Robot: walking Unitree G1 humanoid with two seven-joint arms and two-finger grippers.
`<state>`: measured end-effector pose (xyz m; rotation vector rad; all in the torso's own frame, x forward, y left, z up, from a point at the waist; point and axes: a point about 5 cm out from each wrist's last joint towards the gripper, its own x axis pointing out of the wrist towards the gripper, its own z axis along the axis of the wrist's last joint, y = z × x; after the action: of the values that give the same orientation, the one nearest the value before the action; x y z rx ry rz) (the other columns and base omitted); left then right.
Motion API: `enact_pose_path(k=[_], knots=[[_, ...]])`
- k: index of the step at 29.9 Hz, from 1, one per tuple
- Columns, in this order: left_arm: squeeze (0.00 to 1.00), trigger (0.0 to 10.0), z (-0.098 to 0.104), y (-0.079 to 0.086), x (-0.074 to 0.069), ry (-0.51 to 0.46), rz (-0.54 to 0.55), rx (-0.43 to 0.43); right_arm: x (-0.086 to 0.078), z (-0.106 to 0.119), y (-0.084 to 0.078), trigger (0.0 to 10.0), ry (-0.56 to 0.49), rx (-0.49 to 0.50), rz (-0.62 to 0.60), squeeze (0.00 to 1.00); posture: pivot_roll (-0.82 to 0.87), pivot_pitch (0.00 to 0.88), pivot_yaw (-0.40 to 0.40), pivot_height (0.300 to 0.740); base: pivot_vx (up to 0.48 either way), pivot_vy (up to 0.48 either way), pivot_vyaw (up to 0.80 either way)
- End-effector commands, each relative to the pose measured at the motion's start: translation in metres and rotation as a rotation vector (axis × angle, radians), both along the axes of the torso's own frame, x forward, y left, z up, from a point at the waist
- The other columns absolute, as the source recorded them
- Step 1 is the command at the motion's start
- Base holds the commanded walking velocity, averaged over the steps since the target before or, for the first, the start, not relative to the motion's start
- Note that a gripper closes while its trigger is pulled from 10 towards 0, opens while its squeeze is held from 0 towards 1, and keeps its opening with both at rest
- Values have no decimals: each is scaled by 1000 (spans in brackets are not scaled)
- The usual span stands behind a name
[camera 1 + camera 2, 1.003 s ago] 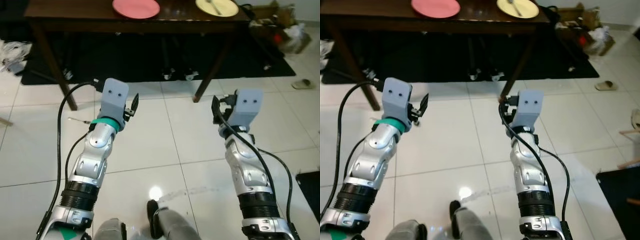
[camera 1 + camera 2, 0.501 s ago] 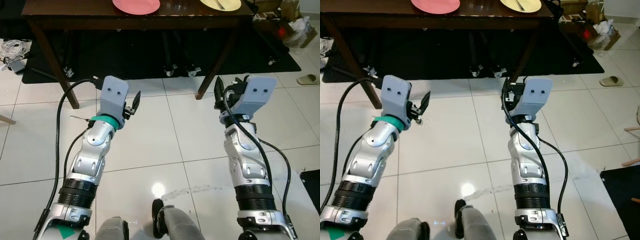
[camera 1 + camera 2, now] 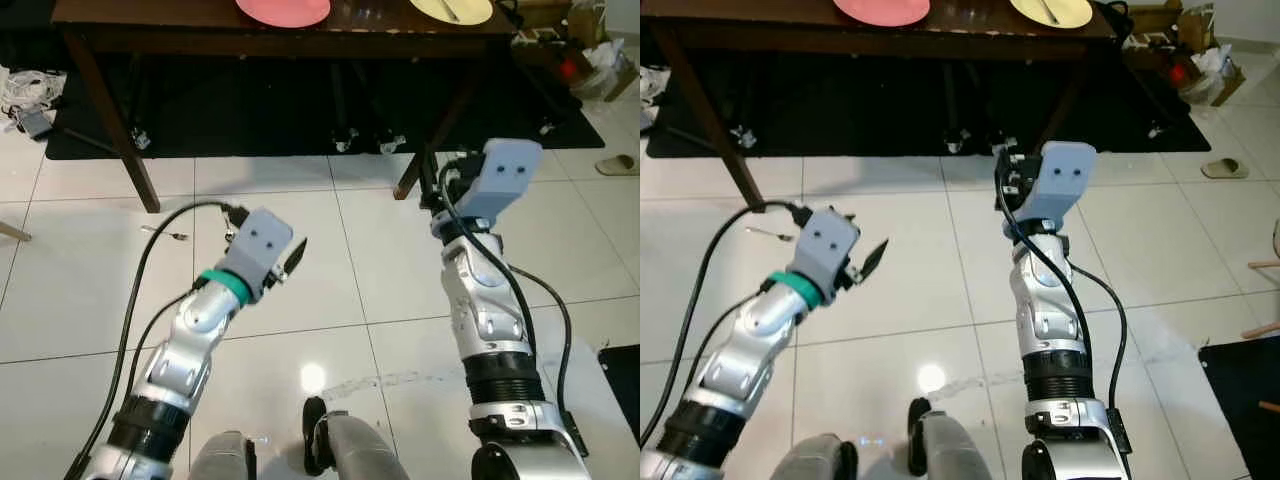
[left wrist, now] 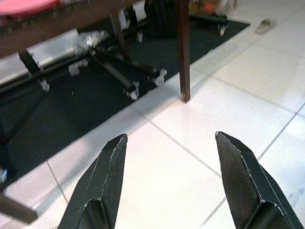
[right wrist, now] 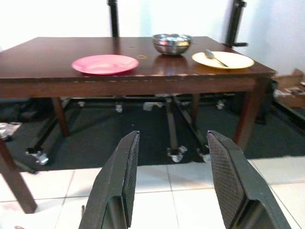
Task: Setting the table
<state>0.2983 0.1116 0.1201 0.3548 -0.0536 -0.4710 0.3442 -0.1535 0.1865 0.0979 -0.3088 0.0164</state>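
Standing on the white tiled floor (image 3: 330, 260) facing a dark wooden bench (image 5: 128, 76), well apart from it.

Left arm: reaching forward and low, forearm angling toward the robot's right, teal band at the wrist. Left tool (image 4: 170, 179): hanging above the floor tiles, fingers (image 4: 107, 176) spread apart, holding nothing. Pointing toward a bench leg (image 4: 184, 52) and the edge of the black rug (image 4: 71, 109) under the bench.

Right arm: rising nearly upright from the elbow, wrist housing higher than the left one, black cable trailing along the forearm. Right tool (image 5: 174, 181): held level, aiming at the bench front, fingers (image 5: 228, 186) spread apart, gripping nothing.

Task items, all resting on the bench top:
- Pink plate (image 5: 105, 64): lying toward the robot's left side of the bench, near the front edge.
- Steel bowl (image 5: 172, 43): sitting farther back, between the two plates.
- Yellow plate (image 5: 223, 59): lying toward the robot's right side, carrying a spoon (image 5: 215, 56) laid across it.

Other items:
- Small fork-like utensil (image 3: 164, 234): lying on the floor tiles, near the bench leg on the robot's left, ahead of the left arm.
- Wheeled frame (image 5: 174, 129): standing on the rug beneath the bench.
- Sandal (image 3: 618, 164): lying on the floor off to the robot's right.
- Clutter of boxes and bags (image 3: 1185, 60): piled beyond the right end of the bench.
- Tangle of white cables (image 3: 25, 95): lying at the left end of the rug.
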Motion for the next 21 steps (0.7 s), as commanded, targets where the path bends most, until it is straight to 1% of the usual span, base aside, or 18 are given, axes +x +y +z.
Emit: enact_pose_path(k=[1,2,3,4,5,6,9,11,12,13,14,15,16,18,20,21], knots=[[0,10000,2,-3,-3,-19,-15,2,0,-6,-4,10000,24,4,-7,0,239,139,-92,740,0,0,0],[0,10000,2,-3,-4,-35,-26,22,1,-5,-4,10000,23,3,-6,0,238,140,-95,740,0,0,0],[0,10000,4,-6,-5,-56,-55,61,2,-3,-5,10000,19,2,-5,0,234,140,-98,740,0,0,0],[0,10000,7,-10,-7,-89,-101,87,2,-1,-5,10000,12,0,-4,0,234,140,-98,740,0,0,0],[0,10000,11,-14,-8,-149,-154,133,3,0,-7,10000,8,-2,-6,0,226,134,-95,740,0,0,0],[0,10000,11,-14,-8,-149,-154,133,3,0,-7,10000,8,-2,-6,0,226,134,-95,740,0,0,0],[0,10000,18,-25,-12,-237,-269,217,3,2,-11,10000,0,0,-22,0,213,123,-81,740,0,0,0],[0,10000,18,-30,-14,-267,-336,261,3,3,-13,10000,-6,3,-33,0,203,122,-72,740,0,0,0],[0,10000,18,-30,-14,-267,-336,261,3,3,-13,10000,-6,3,-33,0,203,122,-72,740,0,0,0],[0,10000,15,-30,-14,-242,-347,259,3,3,-13,10000,-8,7,-37,0,201,119,-67,740,0,0,0],[0,10000,15,-30,-14,-242,-347,259,3,3,-13,10000,-8,7,-37,0,201,119,-67,740,0,0,0],[0,10000,12,-30,-13,-209,-346,246,2,3,-14,10000,-9,10,-39,0,199,115,-66,740,0,0,0],[0,10000,12,-30,-13,-209,-346,246,2,3,-14,10000,-9,10,-39,0,199,115,-66,740,0,0,0],[0,10000,9,-27,-7,-159,-315,205,1,3,-14,10000,-13,12,-42,0,204,111,-59,740,0,0,0],[0,10000,9,-27,-7,-159,-315,205,1,3,-14,10000,-13,12,-42,0,204,111,-59,740,0,0,0],[0,10000,13,-25,-4,-152,-278,150,2,4,-14,10000,-17,11,-43,0,205,109,-59,740,0,0,0]])
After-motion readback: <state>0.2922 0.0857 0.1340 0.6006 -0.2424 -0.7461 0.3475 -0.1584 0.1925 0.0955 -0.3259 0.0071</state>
